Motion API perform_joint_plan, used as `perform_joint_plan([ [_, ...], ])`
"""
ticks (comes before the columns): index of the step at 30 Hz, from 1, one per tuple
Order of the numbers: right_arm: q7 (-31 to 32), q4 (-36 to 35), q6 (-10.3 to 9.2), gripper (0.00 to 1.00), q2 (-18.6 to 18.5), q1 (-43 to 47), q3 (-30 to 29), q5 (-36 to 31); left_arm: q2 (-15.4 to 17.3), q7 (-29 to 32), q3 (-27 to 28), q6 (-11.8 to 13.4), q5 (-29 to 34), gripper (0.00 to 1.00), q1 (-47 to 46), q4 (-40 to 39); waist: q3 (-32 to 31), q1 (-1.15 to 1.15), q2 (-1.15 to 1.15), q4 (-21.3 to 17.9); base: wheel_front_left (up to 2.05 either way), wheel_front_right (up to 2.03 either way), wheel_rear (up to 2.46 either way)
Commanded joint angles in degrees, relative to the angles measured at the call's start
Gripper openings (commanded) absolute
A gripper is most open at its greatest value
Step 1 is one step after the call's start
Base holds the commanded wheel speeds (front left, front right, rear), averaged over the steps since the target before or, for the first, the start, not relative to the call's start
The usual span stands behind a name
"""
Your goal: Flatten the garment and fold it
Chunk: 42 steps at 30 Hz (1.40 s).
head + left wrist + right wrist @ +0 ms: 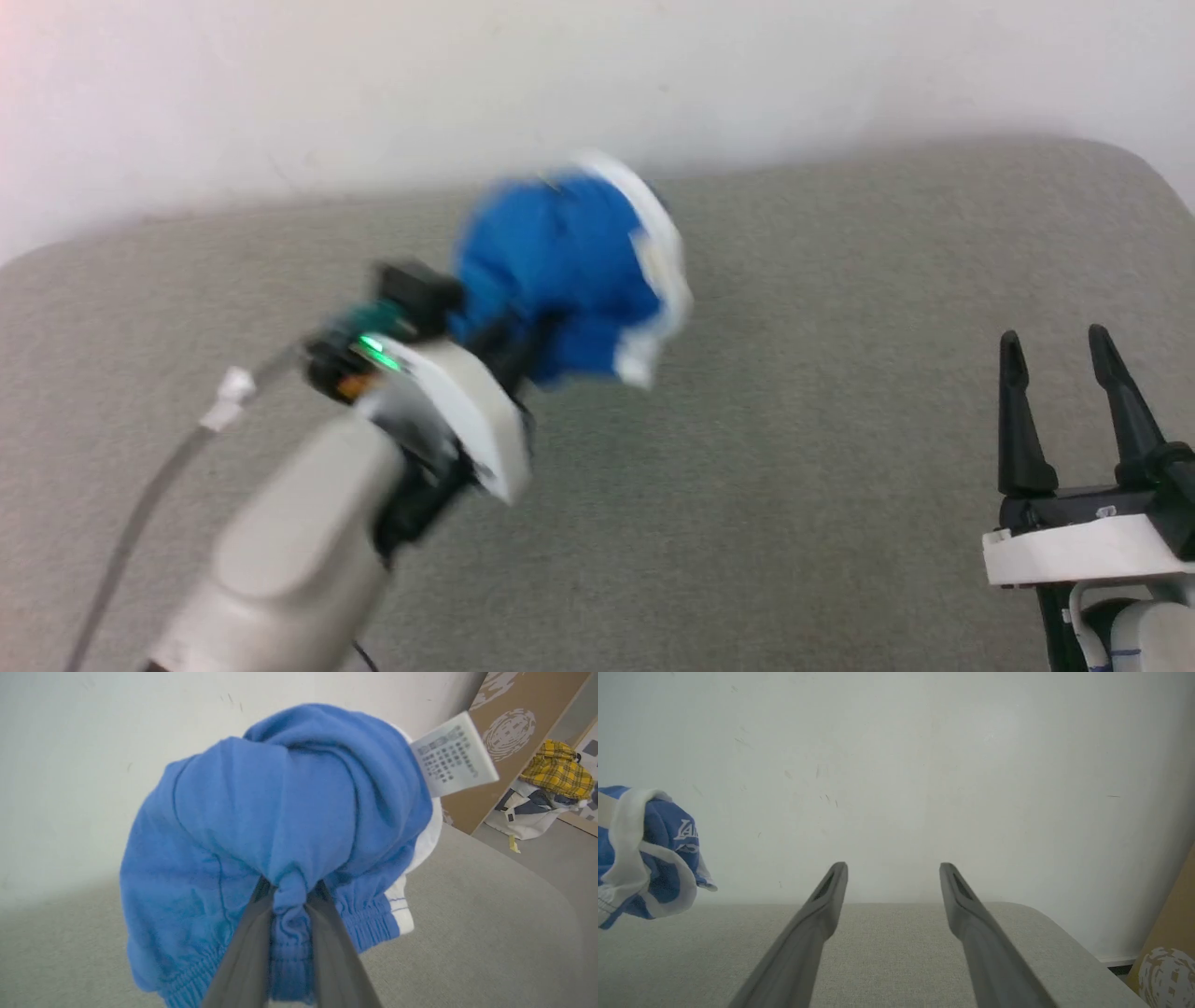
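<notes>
The garment (560,271) is a bunched royal-blue bundle with a white waistband, hanging in the air above the grey padded surface (794,467). My left gripper (518,350) is shut on a pinch of its blue fabric; in the left wrist view both fingers clamp a fold of the garment (299,826) at my left gripper (289,896), and a white label (453,753) sticks out at the upper right. From the right wrist the garment (644,856) hangs at the far left. My right gripper (1060,350) stands open at the lower right, well clear of the cloth, with nothing between the fingers of my right gripper (893,868).
A white wall (597,84) rises behind the padded surface, whose rounded far right corner (1130,163) drops away. In the left wrist view a brown board (518,732) leans at the right, beside a pile of clothes (546,788) on the floor.
</notes>
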Motion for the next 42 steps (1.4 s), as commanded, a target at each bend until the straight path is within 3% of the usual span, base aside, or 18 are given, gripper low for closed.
perform_joint_plan([
  [1,-0.27,0.27,-0.05,1.00,0.11,0.42,0.12,0.40,-0.68,0.28,-1.20,-0.23,0.98,0.00,1.00,0.22,1.55,0.00,0.00,-2.64,0.00,0.00,0.00],
  [7,-0.27,1.10,-0.05,1.00,0.11,-0.63,0.82,1.32,-3.23,0.83,-9.46,0.10,8.23,0.00,2.12,6.29,3.95,0.00,0.00,-6.58,0.00,0.00,0.00],
  [13,-0.27,2.58,-0.05,1.00,0.11,-0.61,1.84,1.80,-4.43,0.32,-13.24,0.42,11.50,0.00,2.64,14.97,5.23,0.00,0.00,-8.18,0.00,0.00,0.00],
  [14,-0.27,2.76,-0.05,1.00,0.11,-0.56,1.93,1.90,-4.53,-0.26,-13.30,0.73,11.80,0.25,2.57,16.22,5.25,0.00,0.00,-8.24,0.00,0.00,0.00],
  [15,-0.27,2.97,-0.05,1.00,0.11,-0.50,1.99,1.99,-4.60,-0.77,-13.49,1.10,12.24,0.96,2.47,17.39,5.18,0.00,0.00,-8.23,0.00,0.00,0.00],
  [16,-0.27,3.20,-0.05,1.00,0.11,-0.40,2.02,2.04,-4.81,-1.10,-13.69,1.26,12.49,1.00,2.40,18.40,5.02,0.00,0.00,-8.10,0.00,0.00,0.00],
  [25,-0.27,4.72,-0.05,1.00,0.11,0.78,2.66,1.26,-6.86,-7.33,-11.40,2.75,10.25,1.00,3.69,20.48,0.00,0.00,0.00,-4.60,0.00,0.00,0.00],
  [29,-0.27,4.92,-0.05,1.00,0.11,1.82,2.36,0.55,-6.10,-11.67,-8.81,4.64,8.52,1.00,5.99,18.06,-2.74,0.00,0.00,-2.49,0.00,0.00,0.00],
  [36,-0.27,4.86,-0.05,1.00,0.11,4.03,1.78,-0.02,-2.76,-16.56,-1.59,10.58,6.19,1.00,11.60,9.11,-5.43,0.00,0.00,1.76,0.00,0.00,0.00],
  [42,-0.27,4.46,-0.05,1.00,0.11,5.07,2.65,-1.31,-1.72,-17.13,8.46,13.58,6.85,1.00,20.67,-3.21,-5.86,0.00,0.00,4.32,0.00,0.00,0.00],
])
